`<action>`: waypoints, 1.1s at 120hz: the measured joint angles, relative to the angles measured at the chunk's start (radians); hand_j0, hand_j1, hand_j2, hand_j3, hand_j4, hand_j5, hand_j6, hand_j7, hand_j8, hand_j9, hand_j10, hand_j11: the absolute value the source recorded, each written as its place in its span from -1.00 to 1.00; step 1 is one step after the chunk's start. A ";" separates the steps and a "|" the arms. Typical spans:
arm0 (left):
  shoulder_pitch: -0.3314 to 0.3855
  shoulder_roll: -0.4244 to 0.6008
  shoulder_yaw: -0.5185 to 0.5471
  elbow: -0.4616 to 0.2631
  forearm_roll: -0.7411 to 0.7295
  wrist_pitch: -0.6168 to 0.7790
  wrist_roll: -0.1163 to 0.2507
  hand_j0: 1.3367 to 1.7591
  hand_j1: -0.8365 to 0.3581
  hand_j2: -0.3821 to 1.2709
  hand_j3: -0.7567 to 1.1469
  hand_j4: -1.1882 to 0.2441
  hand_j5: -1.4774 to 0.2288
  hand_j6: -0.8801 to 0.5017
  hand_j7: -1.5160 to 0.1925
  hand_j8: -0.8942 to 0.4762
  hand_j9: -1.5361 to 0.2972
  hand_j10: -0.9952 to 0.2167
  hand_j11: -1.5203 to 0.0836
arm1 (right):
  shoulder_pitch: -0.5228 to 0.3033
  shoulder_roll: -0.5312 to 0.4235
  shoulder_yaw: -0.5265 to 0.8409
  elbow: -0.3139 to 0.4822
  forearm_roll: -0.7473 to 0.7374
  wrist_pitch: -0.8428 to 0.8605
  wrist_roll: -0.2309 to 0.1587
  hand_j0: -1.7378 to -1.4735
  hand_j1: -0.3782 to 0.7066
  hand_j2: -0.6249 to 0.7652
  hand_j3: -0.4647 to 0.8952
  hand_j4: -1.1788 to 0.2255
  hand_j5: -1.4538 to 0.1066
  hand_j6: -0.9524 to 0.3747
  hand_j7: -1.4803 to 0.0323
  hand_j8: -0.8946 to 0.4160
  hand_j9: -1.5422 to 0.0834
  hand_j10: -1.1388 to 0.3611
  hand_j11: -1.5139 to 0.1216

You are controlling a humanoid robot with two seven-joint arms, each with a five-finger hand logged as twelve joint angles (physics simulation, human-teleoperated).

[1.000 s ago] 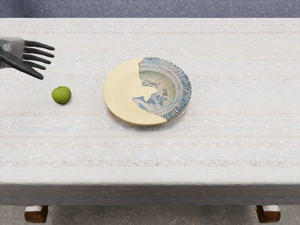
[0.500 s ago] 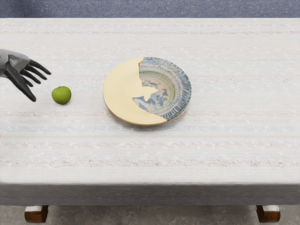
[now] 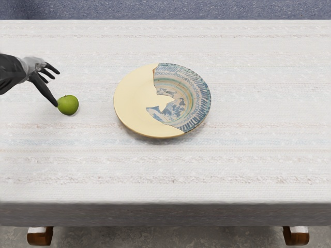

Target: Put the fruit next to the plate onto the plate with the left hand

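— What is the left hand [image 3: 39,73] doing?
— Its fingers are spread and grip nothing. One fingertip points down at the green apple's [image 3: 68,105] left side, touching or nearly so.
— And the apple?
— On the table [image 3: 248,155], left of the plate [image 3: 132,103], clearly apart.

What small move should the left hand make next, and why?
Probably the left hand should slide a little further over the green apple and curl its fingers around it. The hand is open, fingers spread, with only one fingertip at the apple's left edge, so nothing is grasped yet. The apple lies left of the plate, apart from it.
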 joint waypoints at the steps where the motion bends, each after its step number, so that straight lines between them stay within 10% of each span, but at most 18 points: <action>1: -0.001 0.000 0.003 0.000 0.000 0.002 0.000 0.52 0.49 -0.48 -0.20 0.31 0.35 -0.09 0.40 -0.06 0.32 0.23 0.49 | 0.000 0.000 0.000 0.000 0.000 0.000 0.000 -0.40 -0.87 -0.11 -0.32 0.63 0.81 0.38 0.90 0.31 0.84 0.47 0.80; 132: -0.041 -0.209 0.214 0.090 -0.011 0.018 0.000 0.52 0.49 -0.48 -0.20 0.31 0.35 -0.09 0.40 -0.06 0.32 0.23 0.49 | 0.001 0.000 -0.001 0.000 0.000 0.000 0.000 -0.40 -0.87 -0.11 -0.32 0.63 0.81 0.38 0.90 0.31 0.84 0.47 0.80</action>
